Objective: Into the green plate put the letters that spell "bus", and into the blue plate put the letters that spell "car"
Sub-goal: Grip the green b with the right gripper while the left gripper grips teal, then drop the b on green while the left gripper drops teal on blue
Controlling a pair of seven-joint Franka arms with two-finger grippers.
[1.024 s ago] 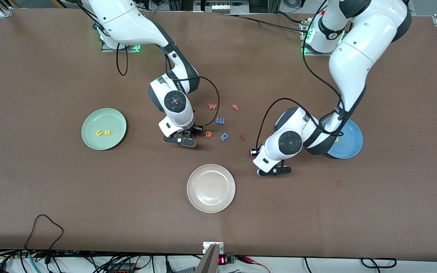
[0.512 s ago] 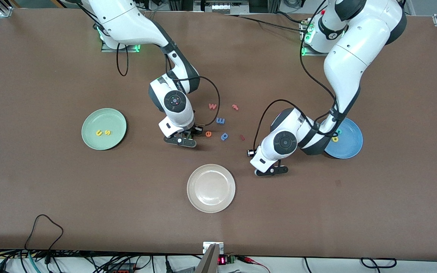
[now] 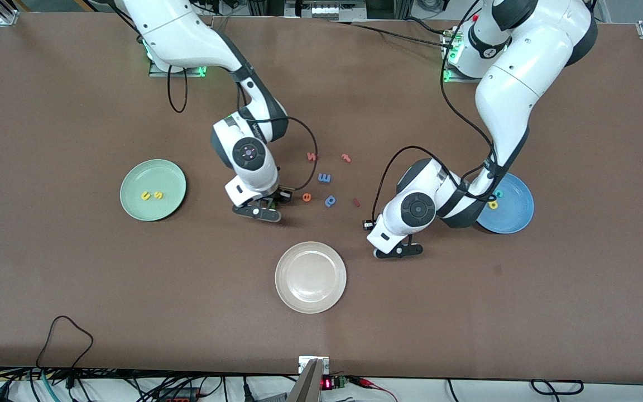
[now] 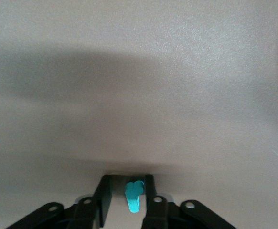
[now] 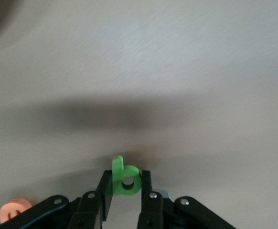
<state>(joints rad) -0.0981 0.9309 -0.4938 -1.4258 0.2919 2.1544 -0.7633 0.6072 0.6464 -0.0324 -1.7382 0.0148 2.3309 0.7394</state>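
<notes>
My right gripper (image 3: 264, 207) (image 5: 125, 183) is shut on the green "b" (image 5: 124, 177), low over the table between the green plate (image 3: 153, 163) and the loose letters. The green plate holds a yellow "u" (image 3: 145, 196) and a yellow "s" (image 3: 157, 195). My left gripper (image 3: 401, 249) (image 4: 128, 191) is down at the table beside the blue plate (image 3: 517, 218). The teal "r" (image 4: 134, 194) sits between its fingers, against one finger with a gap to the other. The blue plate holds a teal "c" (image 3: 499, 194) and a yellow "a" (image 3: 493, 204); the left arm covers part of it.
Loose letters lie mid-table: a red "w" (image 3: 312, 157), a red "t" (image 3: 346, 158), a blue one (image 3: 325, 178), an orange "e" (image 3: 306, 197) (image 5: 15, 210), a blue "p" (image 3: 330, 200) and a small red piece (image 3: 356, 202). A cream-white plate (image 3: 310, 245) sits nearer the front camera.
The right gripper has shut on the green "b" and shifted toward the green plate. The left arm has drawn slightly away from the blue plate, uncovering the "c" and "a", and its fingers have narrowed.
</notes>
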